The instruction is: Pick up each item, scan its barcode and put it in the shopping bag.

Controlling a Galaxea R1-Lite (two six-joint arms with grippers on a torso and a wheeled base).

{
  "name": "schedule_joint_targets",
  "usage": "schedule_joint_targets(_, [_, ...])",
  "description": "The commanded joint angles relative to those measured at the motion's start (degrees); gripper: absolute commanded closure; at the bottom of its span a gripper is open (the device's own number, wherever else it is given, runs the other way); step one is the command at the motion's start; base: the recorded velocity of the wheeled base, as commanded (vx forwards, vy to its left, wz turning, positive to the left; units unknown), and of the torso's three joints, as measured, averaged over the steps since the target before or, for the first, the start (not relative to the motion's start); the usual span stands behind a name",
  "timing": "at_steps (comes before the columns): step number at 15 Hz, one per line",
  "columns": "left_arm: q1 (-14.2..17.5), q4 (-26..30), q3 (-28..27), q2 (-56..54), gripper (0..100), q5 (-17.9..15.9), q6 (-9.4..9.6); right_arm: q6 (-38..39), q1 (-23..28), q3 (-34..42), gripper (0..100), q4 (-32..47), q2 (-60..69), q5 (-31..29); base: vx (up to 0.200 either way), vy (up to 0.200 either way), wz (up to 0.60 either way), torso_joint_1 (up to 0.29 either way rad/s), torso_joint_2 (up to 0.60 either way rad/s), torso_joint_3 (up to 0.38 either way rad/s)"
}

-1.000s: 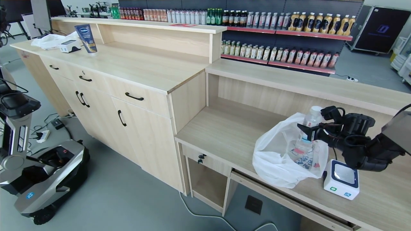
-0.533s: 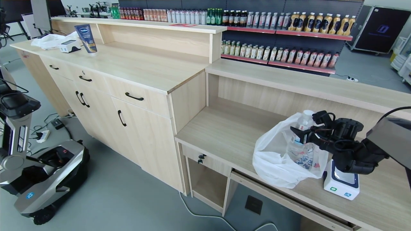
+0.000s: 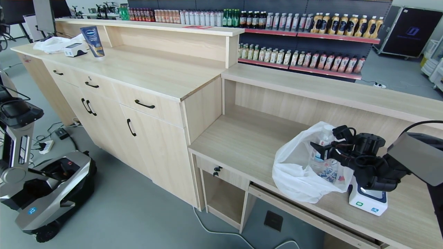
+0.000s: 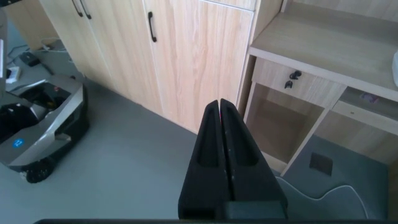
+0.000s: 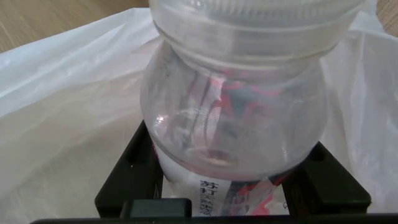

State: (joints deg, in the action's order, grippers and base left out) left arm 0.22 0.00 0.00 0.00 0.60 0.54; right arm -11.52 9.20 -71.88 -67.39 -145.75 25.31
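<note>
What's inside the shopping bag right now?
A clear bottle, held by the right gripper, is partly inside the shopping bag. The cloudy plastic hides whether anything lies beneath it.

Right pincer (image 3: 321, 151) has lowered the bottle (image 3: 324, 137) — deeper into the bag (image 3: 294, 173).

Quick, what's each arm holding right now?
Left end effector: closed, holding nothing.
Right end effector: closed on the clear plastic drink bottle.

bottle (image 3: 323, 136) base veiled by bag (image 3: 294, 174), scanner (image 3: 367, 204) half-hidden
</note>
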Motion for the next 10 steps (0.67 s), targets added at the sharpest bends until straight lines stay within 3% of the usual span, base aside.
schedule_joint_targets(1, [0.04,0.0,0.0,0.0,100,0.02,-0.01,-0.26,-0.06,0.07,100,-0.02,-0.76,0.0,0.0,0.0,0.0,0.0,0.0,0.0])
schedule_joint_targets(8, [0.04,0.0,0.0,0.0,100,0.02,-0.01,-1.05,0.2,0.51,100,0.24,-1.47,0.0,0.0,0.0,0.0,0.0,0.0,0.0])
schedule_joint_targets(9, [0.04,0.0,0.0,0.0,100,0.02,-0.01,-1.05,0.2,0.51,0,0.33,-1.38,0.0,0.0,0.0,0.0,0.0,0.0,0.0])
schedule_joint_targets(10, [0.04,0.0,0.0,0.0,100,0.02,-0.01,-1.05,0.2,0.51,0,0.33,-1.2,0.0,0.0,0.0,0.0,0.0,0.0,0.0])
